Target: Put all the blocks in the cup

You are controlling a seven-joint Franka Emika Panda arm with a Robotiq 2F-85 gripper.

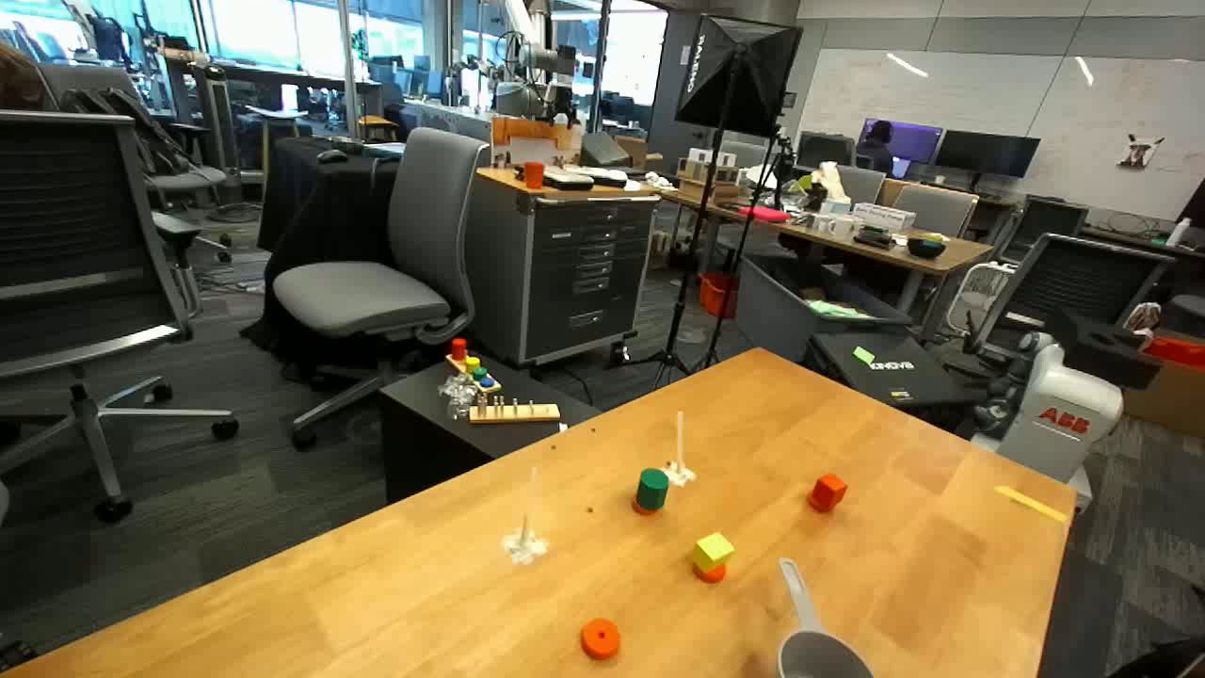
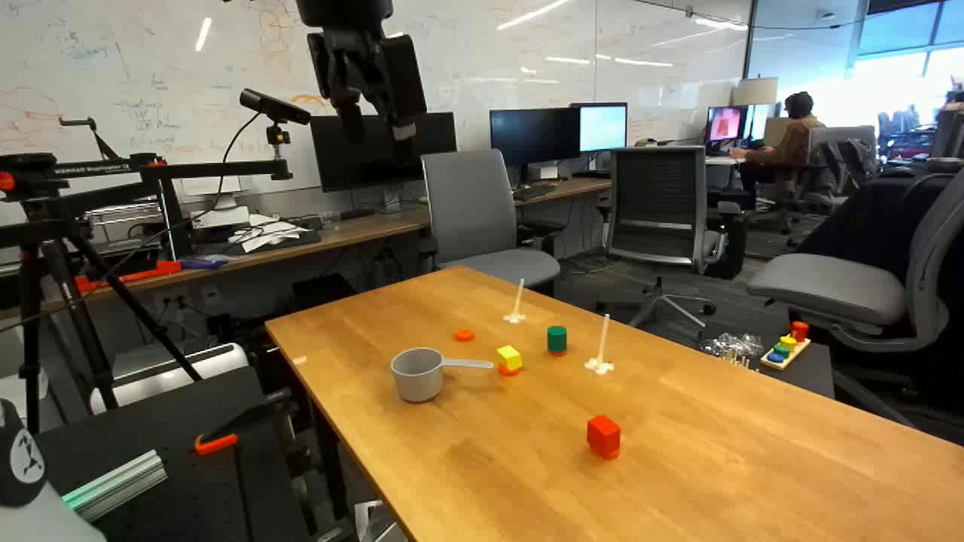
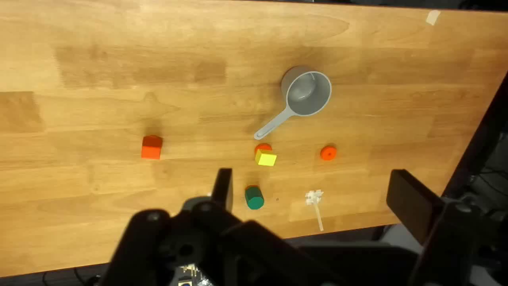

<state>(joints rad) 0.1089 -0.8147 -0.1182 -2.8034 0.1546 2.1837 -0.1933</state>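
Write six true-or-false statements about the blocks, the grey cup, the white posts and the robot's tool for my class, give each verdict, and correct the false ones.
1. The grey cup stands upright, and the wrist view shows nothing inside it. True.
2. The tool is open. True.
3. The yellow block is inside the grey cup. False: it is outside, near the tip of the cup's handle.
4. The green cylinder stands upright. True.
5. The tool is gripping the red block. False: the tool holds nothing, and the red block is apart from it.
6. There is only one white post. False: both exterior views show two white posts.
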